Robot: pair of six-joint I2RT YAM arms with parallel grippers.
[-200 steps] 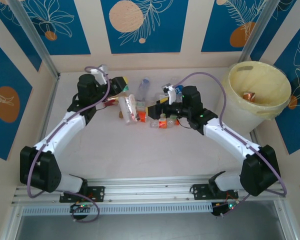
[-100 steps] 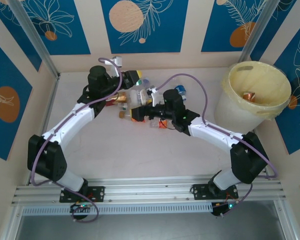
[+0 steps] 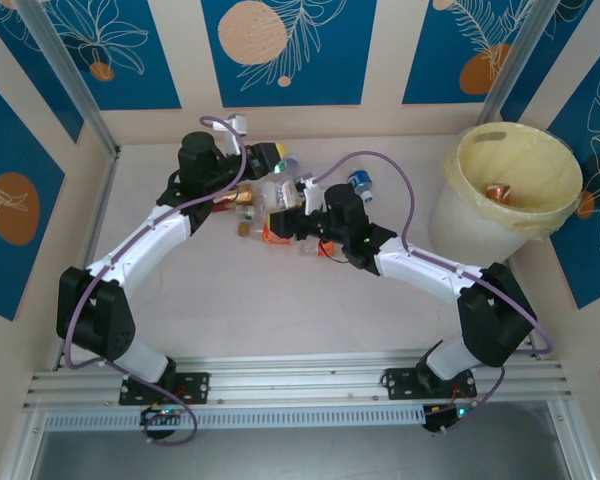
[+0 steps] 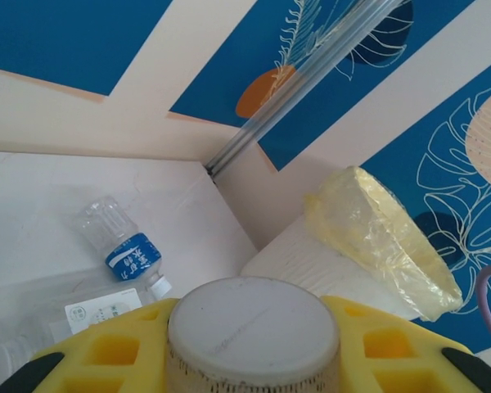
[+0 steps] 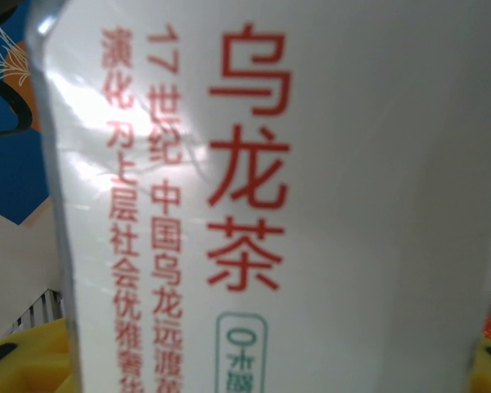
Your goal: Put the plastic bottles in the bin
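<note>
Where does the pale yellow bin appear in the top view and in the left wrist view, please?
Top external: the bin stands at the right side, close to the back right corner.
Left wrist: the bin is right of the middle and looks tilted in the picture.
Shared landmark: the metal post that rises in the corner next to the bin.

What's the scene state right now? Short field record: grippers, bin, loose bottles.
left gripper: shut on a white-capped bottle
right gripper: above the bottle pile; a white-labelled bottle with red print sits between its fingers, grip unclear
bin: far right of the table, one copper-red bottle visible inside
loose: blue-labelled bottle lying on its side, apart from the pile
</note>
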